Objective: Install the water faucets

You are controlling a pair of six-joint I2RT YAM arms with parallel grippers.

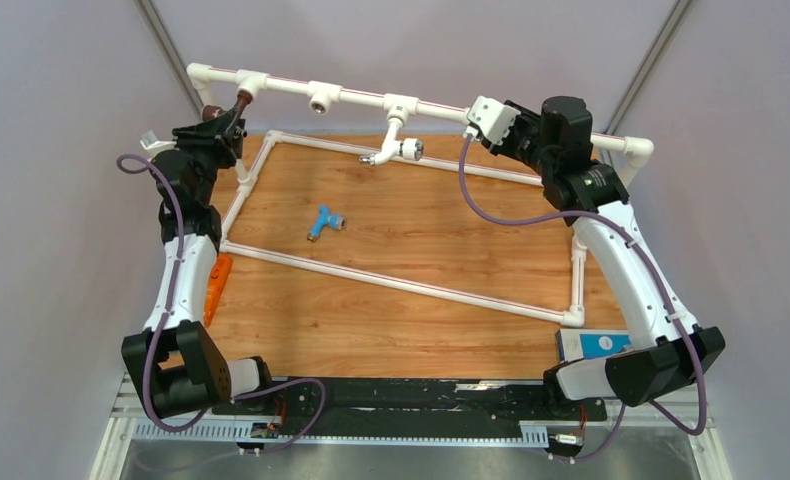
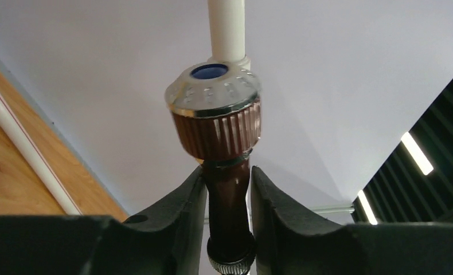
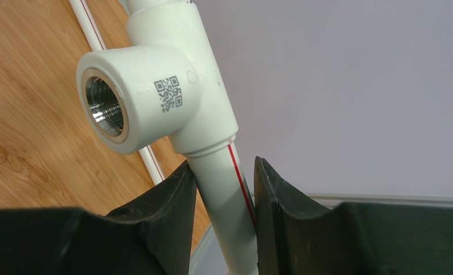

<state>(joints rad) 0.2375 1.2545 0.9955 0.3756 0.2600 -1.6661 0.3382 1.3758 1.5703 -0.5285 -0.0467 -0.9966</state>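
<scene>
Along the far edge of the table [image 1: 391, 320] runs the white pipe frame [image 1: 351, 95], and both our arms reach up to it. Near the far left corner, our left gripper [image 2: 227, 175] is clamped on the stem of the dark brown faucet [image 2: 224, 143], one finger on each side just below its ribbed knob; the faucet sits at the frame's leftmost tee. Toward the far right, our right gripper [image 3: 221, 166] is clamped on the frame's pipe just beside an open tee socket [image 3: 104, 106]. We see the white faucet [image 1: 392, 143] hanging from a middle tee, and the light blue faucet [image 1: 323, 221] lying on the table's centre, well apart from both grippers.
</scene>
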